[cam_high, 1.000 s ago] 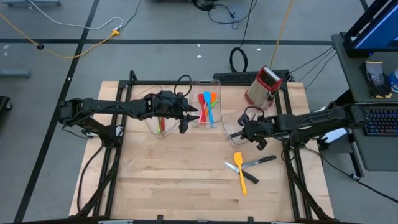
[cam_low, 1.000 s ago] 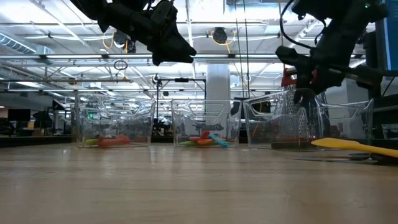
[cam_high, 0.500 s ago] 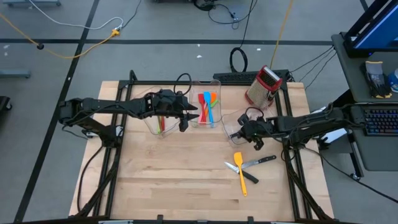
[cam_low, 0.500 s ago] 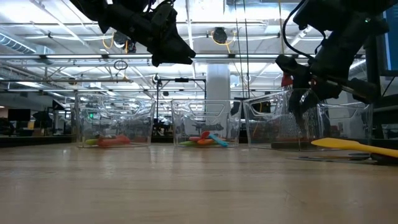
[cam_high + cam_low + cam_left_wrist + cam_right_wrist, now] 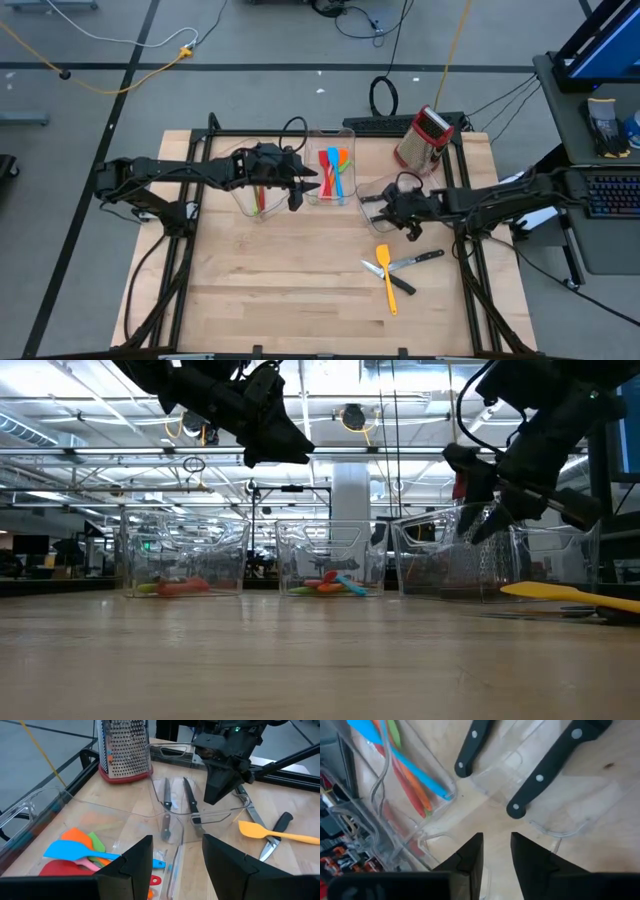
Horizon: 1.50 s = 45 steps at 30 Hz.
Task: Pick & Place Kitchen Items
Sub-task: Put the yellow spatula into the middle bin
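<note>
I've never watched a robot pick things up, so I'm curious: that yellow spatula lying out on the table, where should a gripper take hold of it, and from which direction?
Probably the yellow spatula is best gripped mid-handle, from straight above. It lies on the table, its thin handle crossing two knives, with fingers closing across its width. Its blade end sits close to the loose knives, so that end looks crowded.
</note>
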Each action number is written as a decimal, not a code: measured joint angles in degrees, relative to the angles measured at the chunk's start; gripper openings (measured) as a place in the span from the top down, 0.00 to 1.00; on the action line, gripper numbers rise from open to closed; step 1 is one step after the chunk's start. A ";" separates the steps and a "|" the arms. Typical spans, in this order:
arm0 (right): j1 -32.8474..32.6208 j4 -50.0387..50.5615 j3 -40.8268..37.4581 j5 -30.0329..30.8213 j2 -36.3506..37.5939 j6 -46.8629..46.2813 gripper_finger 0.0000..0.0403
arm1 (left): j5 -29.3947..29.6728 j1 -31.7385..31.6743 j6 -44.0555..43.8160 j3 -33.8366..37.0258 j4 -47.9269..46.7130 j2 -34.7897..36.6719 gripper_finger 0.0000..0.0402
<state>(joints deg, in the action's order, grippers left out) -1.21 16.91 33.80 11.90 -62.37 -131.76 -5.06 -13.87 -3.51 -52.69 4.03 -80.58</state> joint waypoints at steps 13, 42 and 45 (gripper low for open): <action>0.00 0.33 0.00 0.11 8.34 12.28 0.99 | -0.01 0.53 -1.77 0.00 0.00 0.00 0.56; -11.58 5.48 0.08 -24.16 25.17 71.46 1.00 | 0.72 8.04 -12.24 0.02 6.36 0.00 0.56; -13.22 8.73 0.09 -25.83 25.18 74.25 1.00 | 0.72 8.94 -13.09 0.02 6.54 0.00 0.56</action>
<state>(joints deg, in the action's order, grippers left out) -14.43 25.64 33.89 -13.93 -37.19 -57.51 -4.34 -4.92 -16.60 -52.66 10.57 -80.58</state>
